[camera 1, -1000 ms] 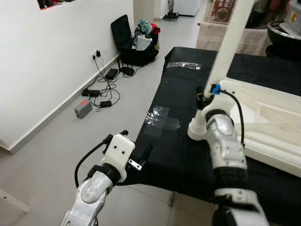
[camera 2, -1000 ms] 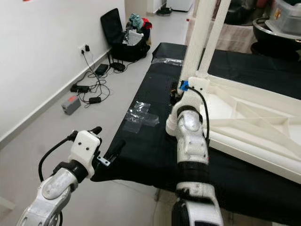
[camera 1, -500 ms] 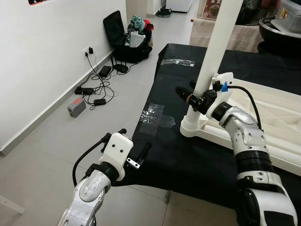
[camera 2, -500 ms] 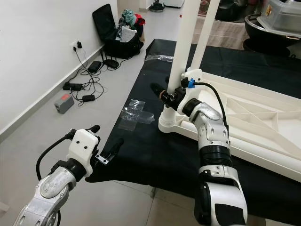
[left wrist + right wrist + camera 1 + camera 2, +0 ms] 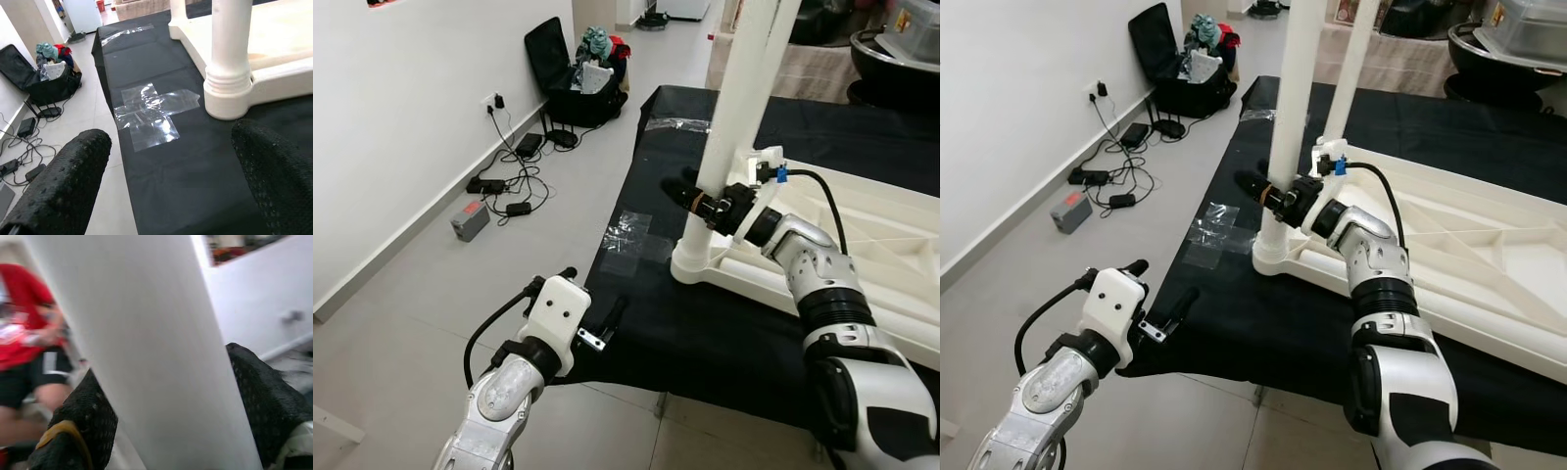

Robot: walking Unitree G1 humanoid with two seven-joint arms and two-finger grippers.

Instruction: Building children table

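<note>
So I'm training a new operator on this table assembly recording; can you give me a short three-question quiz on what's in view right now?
1. True or false: the right gripper has its fingers around the white table leg.
2. What is stuck on the black cloth near the leg's base? A) a screwdriver B) clear tape C) a red cup
3. Fill in: the left gripper hangs at the cloth's near edge with its fingers ____.

Key: 1 true; 2 B; 3 open, holding nothing.
</note>
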